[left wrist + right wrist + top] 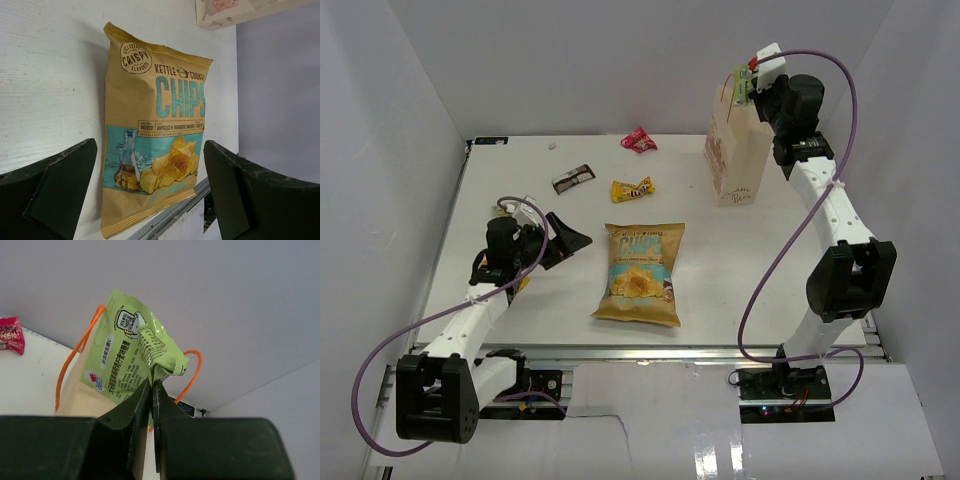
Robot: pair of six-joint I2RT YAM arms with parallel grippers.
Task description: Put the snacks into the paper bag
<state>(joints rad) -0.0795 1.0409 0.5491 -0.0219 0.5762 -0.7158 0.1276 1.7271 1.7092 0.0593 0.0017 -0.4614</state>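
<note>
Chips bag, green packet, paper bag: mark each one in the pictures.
chips bag (pixel 639 273), top external view, centre of its front.
green packet (pixel 131 356), right wrist view, its printed face.
paper bag (pixel 738 165), top external view, its front wall.

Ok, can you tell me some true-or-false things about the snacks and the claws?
1. The right claw pinches a green packet at the top of the paper bag. True.
2. The chips bag is inside the paper bag. False: it lies flat on the table.
3. The left claw is open and holds nothing. True.
4. The pink-red packet is in the left claw. False: it lies on the table near the back wall.
5. The paper bag stands upright. True.
</note>
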